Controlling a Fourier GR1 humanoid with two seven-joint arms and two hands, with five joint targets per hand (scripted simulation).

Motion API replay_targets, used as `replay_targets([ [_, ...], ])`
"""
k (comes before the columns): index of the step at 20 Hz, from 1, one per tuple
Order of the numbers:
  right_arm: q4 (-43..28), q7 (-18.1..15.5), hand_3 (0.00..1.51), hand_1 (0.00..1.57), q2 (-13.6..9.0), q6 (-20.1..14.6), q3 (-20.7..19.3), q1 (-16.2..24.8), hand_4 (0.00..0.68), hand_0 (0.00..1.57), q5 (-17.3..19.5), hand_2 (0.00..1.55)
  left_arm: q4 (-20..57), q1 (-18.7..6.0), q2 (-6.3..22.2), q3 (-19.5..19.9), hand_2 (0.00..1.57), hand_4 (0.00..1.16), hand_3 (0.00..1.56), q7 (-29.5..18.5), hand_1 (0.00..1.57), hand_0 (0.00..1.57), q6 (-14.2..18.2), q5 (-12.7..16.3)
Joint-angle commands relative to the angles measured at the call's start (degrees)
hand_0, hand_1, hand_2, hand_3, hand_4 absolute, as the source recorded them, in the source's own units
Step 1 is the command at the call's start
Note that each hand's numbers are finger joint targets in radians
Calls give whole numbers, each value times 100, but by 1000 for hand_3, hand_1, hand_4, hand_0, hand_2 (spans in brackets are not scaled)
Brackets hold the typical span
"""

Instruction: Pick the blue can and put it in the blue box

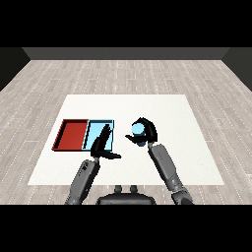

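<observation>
The blue can (137, 130) is held upright just right of the light blue tray (109, 123), its top facing me. My right hand (147, 132) is curled round it, fingers and thumb wrapping its sides. I cannot tell whether the can touches the table. The light blue tray lies next to the red tray (72, 134) at the table's left. My left hand (102, 145) hovers over the near edge of the blue tray, fingers straight and thumb spread, holding nothing.
The white table (167, 110) stretches wide to the right and behind the trays. Both forearms come in from the lower corners, the left forearm (83, 179) near the table's front edge.
</observation>
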Motion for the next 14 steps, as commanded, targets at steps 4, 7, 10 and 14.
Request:
replay_targets([
  [4,-448,197,1431,1441,2,-89,340,133,606,1441,46,1453,892,-817,-3,-305,0,0,0,-108,0,0,498,131],
  [7,-376,290,1423,1425,3,-127,490,-189,624,1425,81,1455,1126,-887,-3,-622,0,0,0,-394,0,0,659,155],
  [10,65,-309,1426,1420,3,-413,723,-116,615,1420,-219,1458,1466,-1035,-3,-931,0,0,0,-546,0,0,990,333],
  [14,-173,16,1425,1432,3,-629,1058,-25,608,1432,-46,1464,1246,-1012,-3,-757,0,0,0,-373,0,0,895,369],
])
